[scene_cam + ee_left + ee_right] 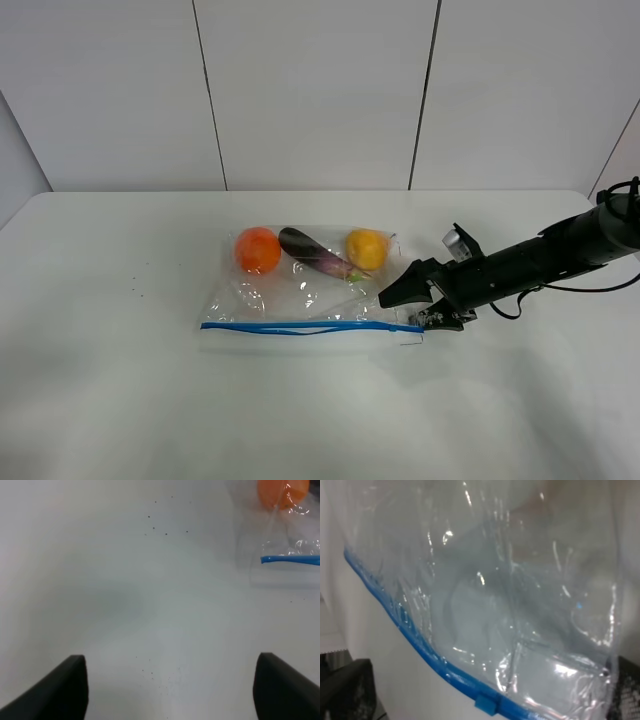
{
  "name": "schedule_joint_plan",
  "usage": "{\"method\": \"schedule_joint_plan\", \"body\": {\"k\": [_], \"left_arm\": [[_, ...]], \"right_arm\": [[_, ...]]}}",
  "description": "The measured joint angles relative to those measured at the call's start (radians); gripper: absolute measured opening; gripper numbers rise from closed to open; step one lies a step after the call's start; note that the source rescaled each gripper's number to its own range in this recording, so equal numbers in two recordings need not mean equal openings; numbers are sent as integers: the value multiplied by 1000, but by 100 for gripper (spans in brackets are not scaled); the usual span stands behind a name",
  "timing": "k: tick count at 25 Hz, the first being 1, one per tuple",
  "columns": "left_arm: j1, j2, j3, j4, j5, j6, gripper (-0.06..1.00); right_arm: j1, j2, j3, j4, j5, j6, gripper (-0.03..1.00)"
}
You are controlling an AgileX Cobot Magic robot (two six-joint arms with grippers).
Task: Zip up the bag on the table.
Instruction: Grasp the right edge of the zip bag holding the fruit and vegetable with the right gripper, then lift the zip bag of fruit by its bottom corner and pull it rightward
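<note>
The clear bag (300, 295) lies on the white table (120, 400), with an orange (257, 249), a purple eggplant (315, 255) and a yellow pear (366, 248) inside. Its blue zipper strip (300, 327) runs along the near edge. My right gripper (415, 308) is at the bag's right end, jaws open on either side of the corner. The right wrist view shows the strip and its blue slider (486, 703) between the fingers (345, 687). My left gripper (170, 690) is open and empty over bare table, left of the bag's left end (290, 559). It is out of the exterior view.
The right arm (550, 250) reaches in from the right edge with a cable trailing beside it. A white panelled wall (320, 90) stands behind the table's far edge. Small dark specks (165, 530) dot the tabletop left of the bag.
</note>
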Motion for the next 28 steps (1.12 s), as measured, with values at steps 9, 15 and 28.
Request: {"method": "schedule_joint_plan", "body": {"k": [9,15,28], "left_arm": [[0,0,0,0,0,0,100],[0,0,0,0,0,0,100],[0,0,0,0,0,0,100]], "right_arm": [[0,0,0,17,0,-29,88],[0,0,0,19,9,-5,63],[0,0,0,12,120,80,0]]}}
